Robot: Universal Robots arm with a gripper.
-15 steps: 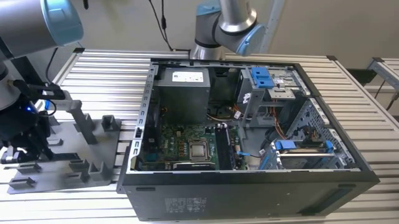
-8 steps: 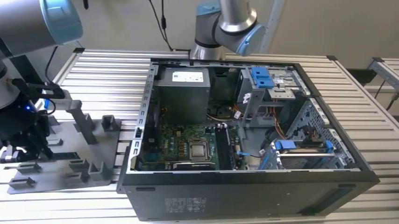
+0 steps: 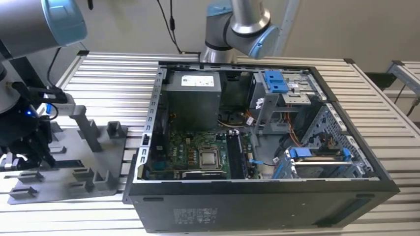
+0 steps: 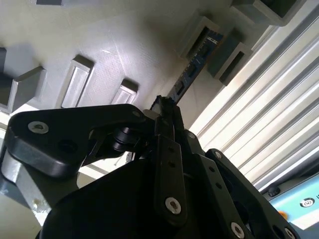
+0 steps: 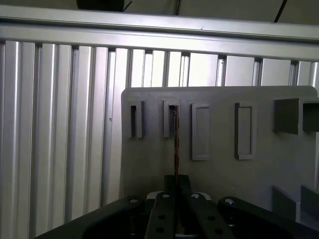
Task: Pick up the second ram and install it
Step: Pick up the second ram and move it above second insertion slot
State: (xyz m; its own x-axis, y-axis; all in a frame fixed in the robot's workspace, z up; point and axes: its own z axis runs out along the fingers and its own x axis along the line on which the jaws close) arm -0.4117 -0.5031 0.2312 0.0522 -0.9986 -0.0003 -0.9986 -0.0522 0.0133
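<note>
Second ram (image 4: 194,63): thin, flat, long memory stick, blue circuit board with dark chips; seen edge-on as a narrow brownish line in the first wrist view (image 5: 176,144). It is held on edge in the air just above the grey plastic fixture plate (image 5: 219,129), which lies on the slatted aluminium table (image 3: 111,73) at the exterior view's left of the open black computer case (image 3: 262,211), apart from it. The far end of the stick is free, above a slot; the near end is taken between the fingers of the black two-finger gripper (image 4: 165,102) (image 5: 177,179). The fingers are closed on the ram, one to each flat face. The grey-and-blue arm (image 3: 39,19) is bent down over the fixture plate in the exterior view, with the gripper lined up along the stick's length. Several slots are noted on the plate.
</note>
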